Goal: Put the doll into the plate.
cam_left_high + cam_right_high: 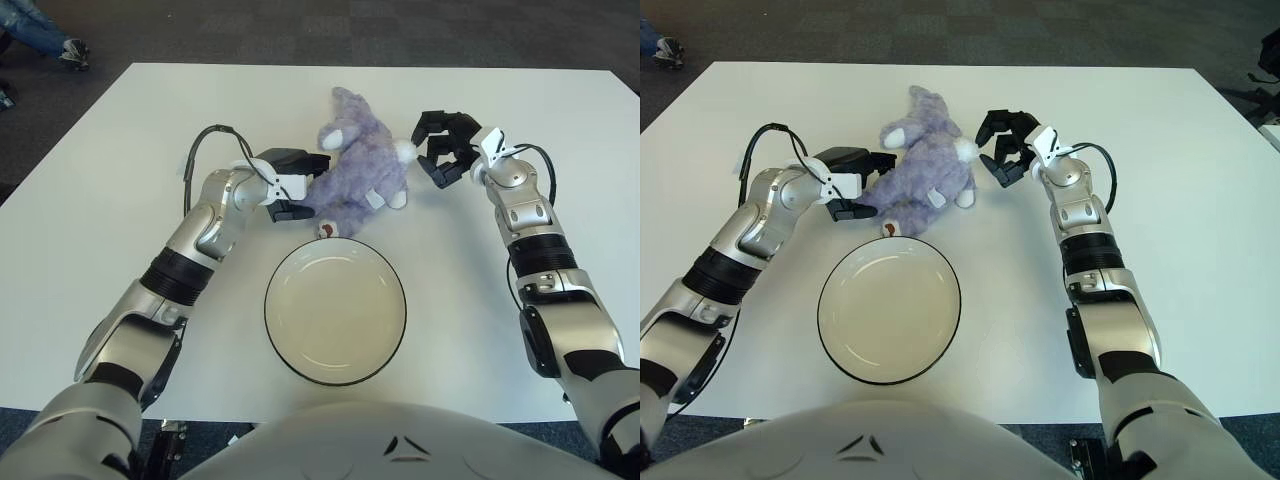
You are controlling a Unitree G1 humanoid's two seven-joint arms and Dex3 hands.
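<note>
- Purple plush bunny doll (352,170) lies on its side on the white table (120,180), just beyond the plate's far rim, near table centre. One foot tip sits v. close to the rim; can't tell if it touches.
- Plate (283,338) is cream w/ a dark edge, nothing in it, right in front of the robot, between the two arms. Judging by that, the doll only needs a short haul toward the robot's body.
- Left hand (292,188) is at the doll's left flank, dark fingers (306,160) splayed above and below the plush body, appear to be touching it. Looks like a grip from that side, not just a brace or a scoop.
- Right hand (445,148) hovers just beside the doll's white tail (402,150) on the other side, fingers curled loosely, holding nothing, small gap between them and the plush.
- Why both sides: prob. a two-hand squeeze, since the toy is soft and wide and one three-finger hand would likely slip off.
- Task judged not yet done; doll fully outside the plate.
- Next move likely has the left hand pull the doll to the left while the right hand stays clear, then lift and carry over the rim.
- Risk: the plush folds or rolls and drags the plate.
</note>
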